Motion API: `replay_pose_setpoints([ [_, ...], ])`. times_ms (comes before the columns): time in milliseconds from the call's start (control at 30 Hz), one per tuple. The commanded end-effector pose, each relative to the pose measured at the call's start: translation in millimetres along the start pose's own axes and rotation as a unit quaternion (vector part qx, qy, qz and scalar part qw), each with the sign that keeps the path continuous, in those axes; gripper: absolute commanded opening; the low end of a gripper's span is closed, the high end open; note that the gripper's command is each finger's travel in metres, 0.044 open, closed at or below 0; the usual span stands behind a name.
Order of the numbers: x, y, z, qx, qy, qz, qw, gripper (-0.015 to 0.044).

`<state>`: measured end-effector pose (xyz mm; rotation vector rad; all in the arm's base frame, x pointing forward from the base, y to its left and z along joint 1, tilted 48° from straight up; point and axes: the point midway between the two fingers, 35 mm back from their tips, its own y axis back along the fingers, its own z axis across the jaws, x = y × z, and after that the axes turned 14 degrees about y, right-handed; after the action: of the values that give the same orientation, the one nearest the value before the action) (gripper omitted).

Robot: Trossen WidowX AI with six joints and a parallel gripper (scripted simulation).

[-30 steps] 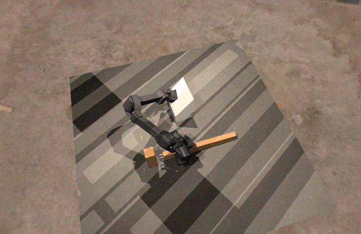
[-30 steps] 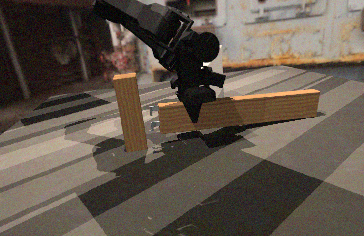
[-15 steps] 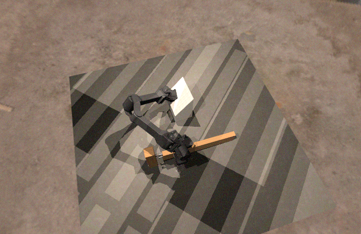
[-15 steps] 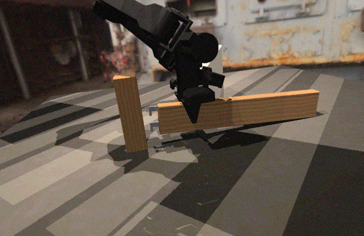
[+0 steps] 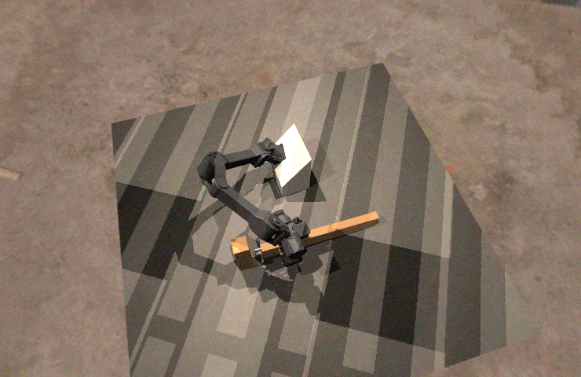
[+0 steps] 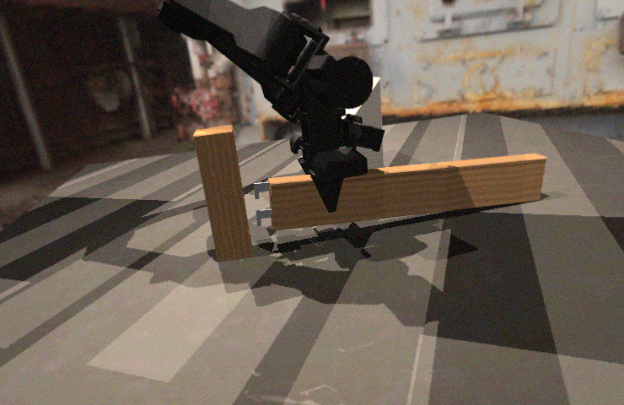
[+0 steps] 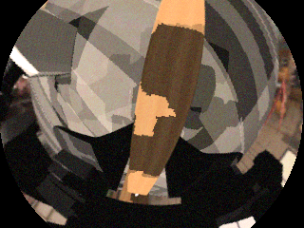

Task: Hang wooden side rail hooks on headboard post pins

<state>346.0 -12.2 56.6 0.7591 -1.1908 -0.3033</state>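
Note:
The wooden headboard post (image 5: 241, 253) (image 6: 222, 191) stands upright on the striped table. The wooden side rail (image 5: 345, 226) (image 6: 417, 191) (image 7: 167, 89) lies on edge to its right, tilted. Its hook end is lifted off the table and its far end (image 6: 537, 183) rests on the table. Two steel hooks (image 6: 261, 202) (image 5: 258, 252) stick out of the rail's near end, just short of the post's face. The post's slot and pins are hidden. My gripper (image 5: 293, 248) (image 6: 329, 193) is shut on the rail near its hook end, gripping it from above.
A white box (image 5: 293, 159) (image 6: 375, 119) stands behind the arm, near its base. The table's edges (image 5: 478, 222) drop off to a dirt floor on all sides.

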Motion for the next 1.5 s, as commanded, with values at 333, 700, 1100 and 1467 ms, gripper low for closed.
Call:
replay_pose_setpoints([
  [333, 1.9, 3.8, 0.1, 0.006, 0.003, 0.002, 1.0, 0.0],
  [700, 3.5, 4.7, -0.7, 0.006, 0.003, 0.002, 1.0, 0.0],
  [1100, 4.6, 4.3, 0.1, 0.006, 0.003, 0.002, 1.0, 0.0],
  [1467, 5.5, 3.9, 1.5, 0.006, 0.003, 0.002, 1.0, 0.0],
])
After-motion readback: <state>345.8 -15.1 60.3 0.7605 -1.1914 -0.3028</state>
